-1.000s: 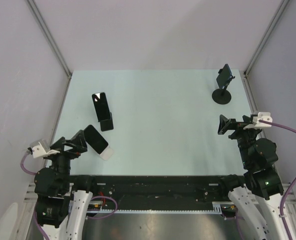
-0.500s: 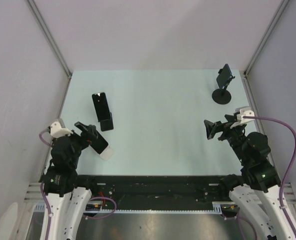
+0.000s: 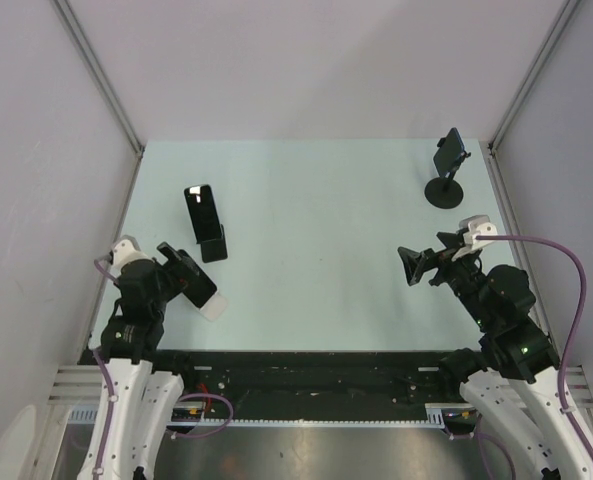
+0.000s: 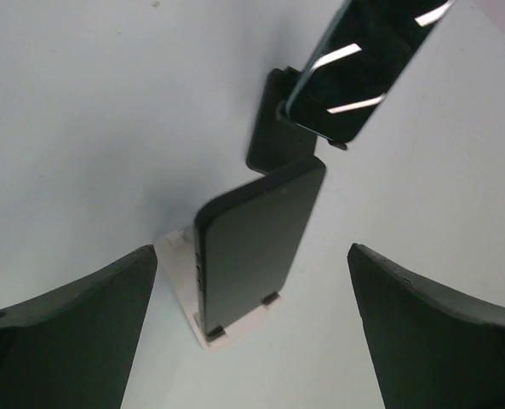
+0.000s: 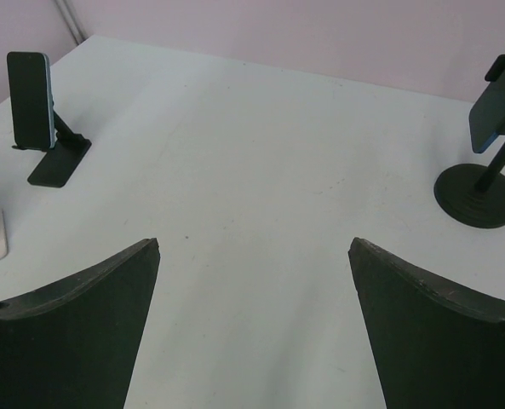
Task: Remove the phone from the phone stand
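A dark phone [image 3: 193, 279] leans in a small white stand [image 3: 213, 307] at the near left. In the left wrist view the phone [image 4: 256, 239] stands upright in the white stand [image 4: 177, 256]. My left gripper [image 3: 174, 266] is open, just near-left of this phone; in its wrist view [image 4: 252, 249] the phone sits ahead between the spread fingers, untouched. My right gripper [image 3: 413, 265] is open and empty over the bare table at the right [image 5: 254, 242].
A second phone [image 3: 200, 207] rests on a black folding stand [image 3: 213, 248], just behind the first, also in the left wrist view [image 4: 367, 64]. A third phone [image 3: 449, 150] sits on a round-base stand [image 3: 444, 193] at the far right. Walls enclose the table.
My left gripper has moved down and right, up to the phone on the white stand. My right gripper has moved left over the table. The phones have not moved.
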